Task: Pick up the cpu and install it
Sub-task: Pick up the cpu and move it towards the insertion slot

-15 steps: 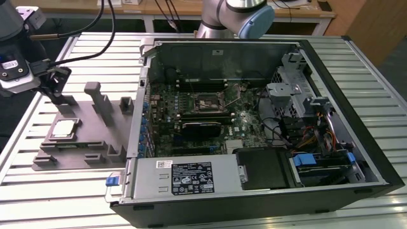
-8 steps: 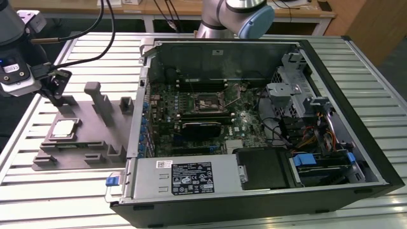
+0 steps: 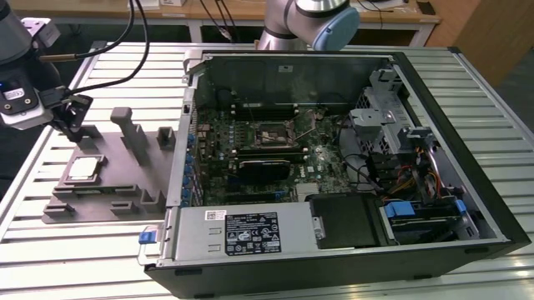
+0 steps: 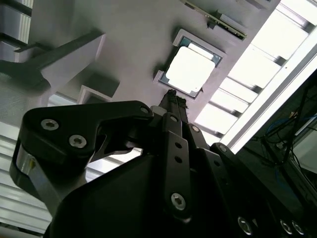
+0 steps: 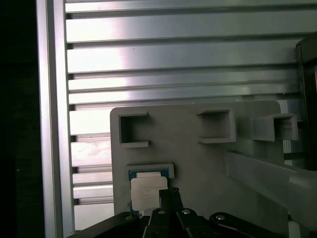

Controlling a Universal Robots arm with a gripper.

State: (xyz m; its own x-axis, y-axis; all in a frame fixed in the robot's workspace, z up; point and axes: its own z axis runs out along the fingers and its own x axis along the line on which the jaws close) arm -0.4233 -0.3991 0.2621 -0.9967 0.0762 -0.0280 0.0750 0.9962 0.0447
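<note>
Fingers: the black fingers (image 4: pixel 174 106) are pressed together into one narrow tip with nothing between them. They point down at the tray and hang over it, close to the cpu. In both wrist views the tip lies just beside one edge of the cpu; it does not touch the cpu.

Cpu: the cpu (image 3: pixel 86 169) lies flat, shiny silver top up, in a shallow square pocket of the tray. The pocket is near the tray's edge on the exterior view's left. Nothing grips the cpu.

Tray: the grey tray (image 3: pixel 112 181) lies flat on the table and has several open-sided pockets along its edges.

Posts: grey upright posts (image 3: pixel 122 122) rise from the tray, on the side of the cpu towards the exterior view's right.

Case: an open computer case (image 3: pixel 467 187) stands just beside the tray on the exterior view's right, with its board, cables and drive bays in view.

Socket: a square black-framed socket (image 3: pixel 276 134) sits on the board inside the case, well apart from the tray.

Table: the table (image 3: pixel 67 250) is of ribbed metal slats and carries both the tray and the case.

Arm: the wrist of the arm (image 3: pixel 17 62) stands above the tray's far corner on the exterior view's left.
</note>
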